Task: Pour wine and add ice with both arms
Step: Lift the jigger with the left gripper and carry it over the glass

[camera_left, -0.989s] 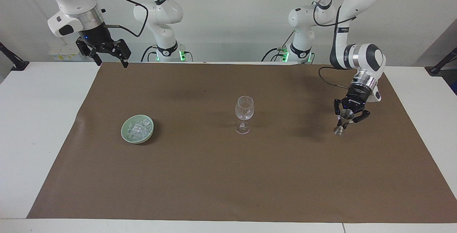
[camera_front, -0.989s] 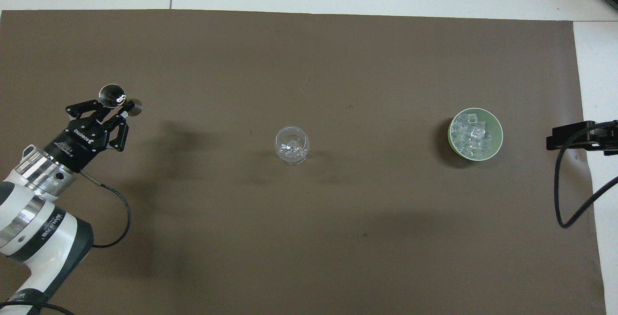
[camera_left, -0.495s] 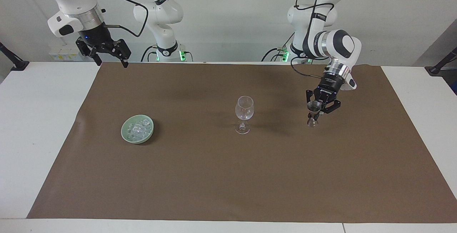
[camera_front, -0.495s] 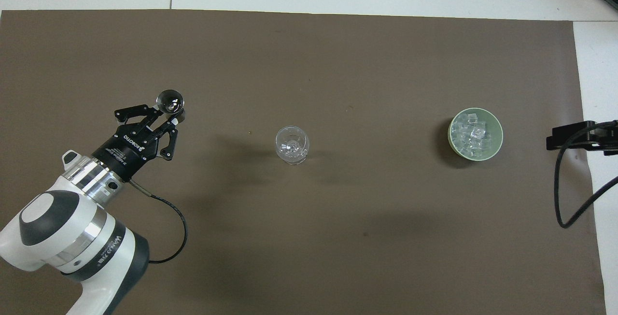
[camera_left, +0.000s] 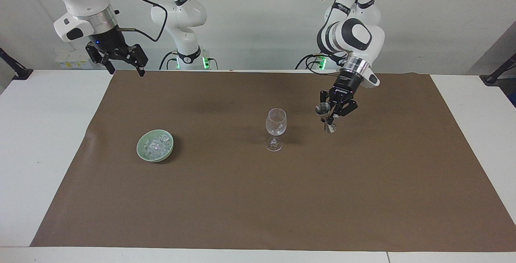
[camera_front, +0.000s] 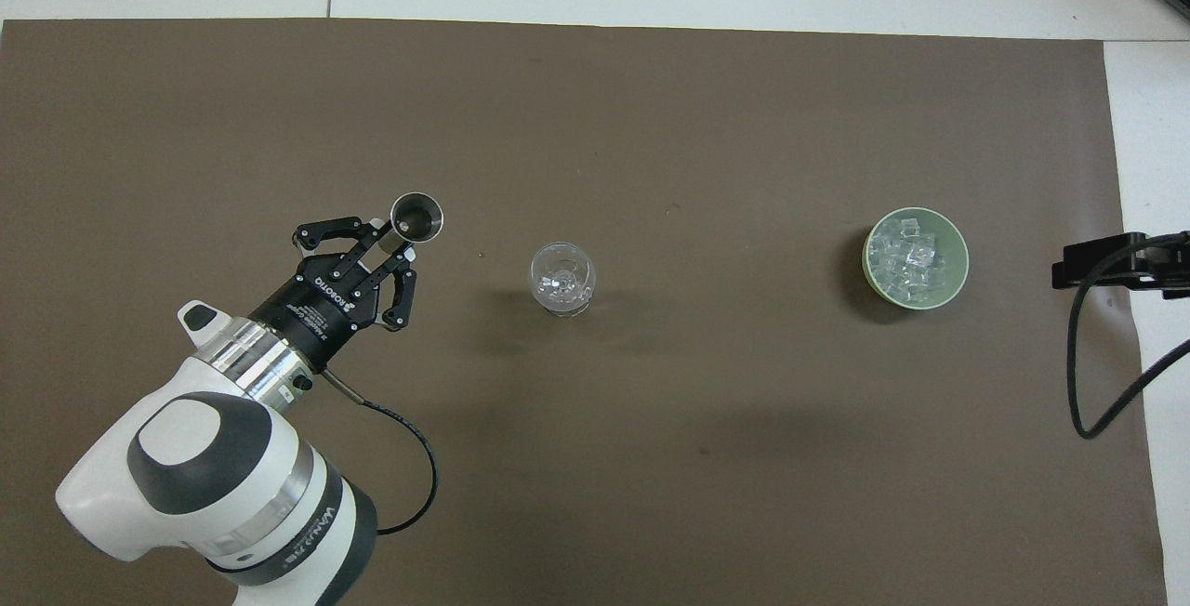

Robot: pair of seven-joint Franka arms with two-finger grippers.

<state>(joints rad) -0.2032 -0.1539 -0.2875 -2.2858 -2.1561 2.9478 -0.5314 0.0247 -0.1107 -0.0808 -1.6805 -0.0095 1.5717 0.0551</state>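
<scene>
At the lower left of the overhead view the left arm [camera_front: 223, 485] slants up over the brown mat [camera_front: 651, 457], and its gripper [camera_front: 376, 251] hangs over bare mat toward that arm's end of the table, short of the glass. Its fingers [camera_front: 397, 257] are pinched on a small metal jigger [camera_front: 416, 217], which sits tilted, its open cup turned up toward the overhead camera; in the facing view the jigger [camera_left: 325, 118] is seen right of centre, clear of the mat and beside the glass's bowl without touching it. The stemmed glass [camera_left: 275, 129] stands upright near the middle of the mat and looks empty. Toward the right arm's end, at the centre right of the overhead view, a pale green bowl [camera_front: 957, 287] rests on the mat, well apart from the glass, and the ice [camera_front: 909, 261] lies heaped inside it. At the upper left of the facing view the right arm [camera_left: 80, 1] waits, its gripper [camera_left: 125, 68] raised above the mat's corner by the robots, fingers [camera_left: 140, 66] spread and holding nothing.
</scene>
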